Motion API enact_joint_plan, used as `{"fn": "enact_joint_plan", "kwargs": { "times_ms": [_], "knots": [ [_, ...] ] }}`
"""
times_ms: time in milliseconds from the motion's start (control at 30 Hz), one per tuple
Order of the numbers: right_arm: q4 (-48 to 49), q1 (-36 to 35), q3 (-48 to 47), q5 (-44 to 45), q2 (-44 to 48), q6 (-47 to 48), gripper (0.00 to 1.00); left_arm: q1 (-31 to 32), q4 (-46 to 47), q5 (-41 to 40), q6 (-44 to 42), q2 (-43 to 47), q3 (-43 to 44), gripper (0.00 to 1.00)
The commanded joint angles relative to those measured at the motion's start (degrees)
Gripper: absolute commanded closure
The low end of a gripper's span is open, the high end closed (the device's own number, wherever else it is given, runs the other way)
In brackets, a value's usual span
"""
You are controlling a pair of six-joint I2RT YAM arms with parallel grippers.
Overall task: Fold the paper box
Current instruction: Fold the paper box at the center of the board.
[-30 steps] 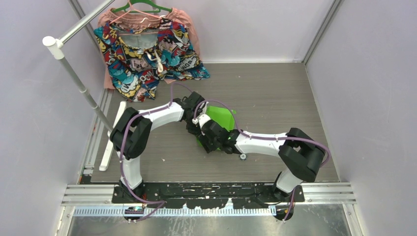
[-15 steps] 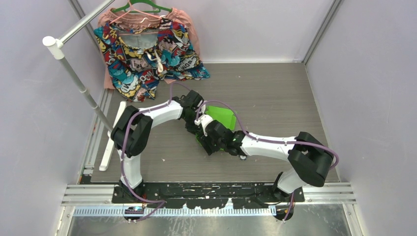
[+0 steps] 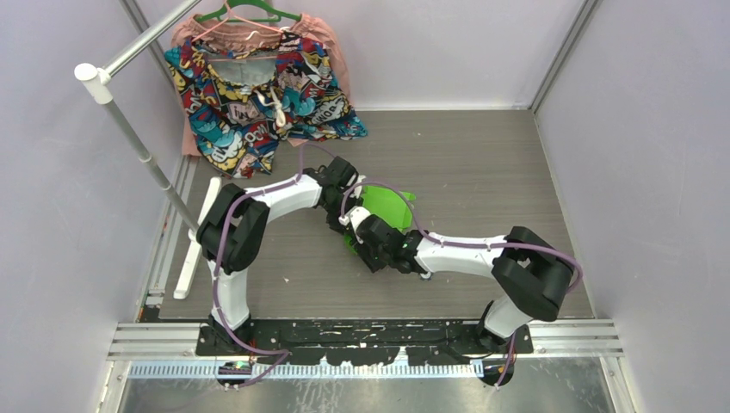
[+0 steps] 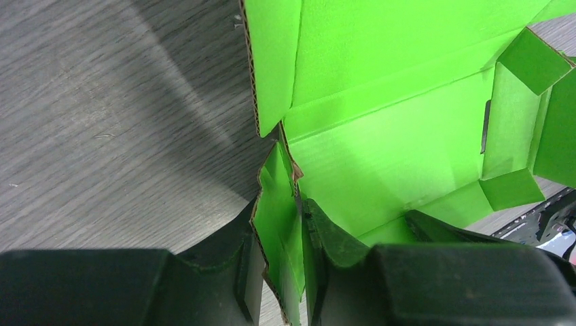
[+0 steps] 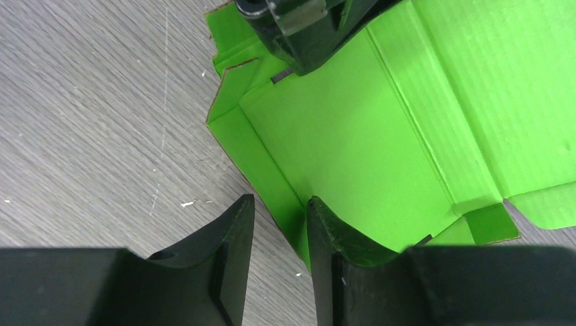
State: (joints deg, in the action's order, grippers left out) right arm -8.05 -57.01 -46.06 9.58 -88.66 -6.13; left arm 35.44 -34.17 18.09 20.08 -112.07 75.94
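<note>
At the middle of the table, the left gripper loosely straddles a flap of the paper box; the right gripper, jaws parted, straddles a wall for folding.

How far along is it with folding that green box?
Roughly partway. Done: the paper box is creased, and one side wall stands up. In hand: the left jaws stand parted around a corner flap; the right jaws straddle that side wall. Left: the big lid panel lies open, nothing tucked shut.
</note>
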Motion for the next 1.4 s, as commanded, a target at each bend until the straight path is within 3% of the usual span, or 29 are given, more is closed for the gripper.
{"fn": "enact_joint_plan", "kwargs": {
  "times_ms": [0,267,600,1367],
  "knots": [
    [1.41,-0.29,-1.08,1.31,-1.01,0.34,0.62,-0.41,-0.46,1.53,-1.29,0.14,2.36,0.74],
    [2.62,0.50,-1.93,-2.42,-2.77,-1.17,0.71,-0.81,0.29,0.76,-0.47,1.73,1.78,0.72],
    [3.28,4.94,-2.45,-11.92,-3.41,-4.42,0.71,-1.74,4.54,0.17,1.31,6.06,-2.02,0.71],
    [5.32,10.26,-2.98,-21.29,-8.34,-10.49,0.73,-2.21,9.17,4.34,1.46,7.88,-5.98,0.71]
  ]
}}
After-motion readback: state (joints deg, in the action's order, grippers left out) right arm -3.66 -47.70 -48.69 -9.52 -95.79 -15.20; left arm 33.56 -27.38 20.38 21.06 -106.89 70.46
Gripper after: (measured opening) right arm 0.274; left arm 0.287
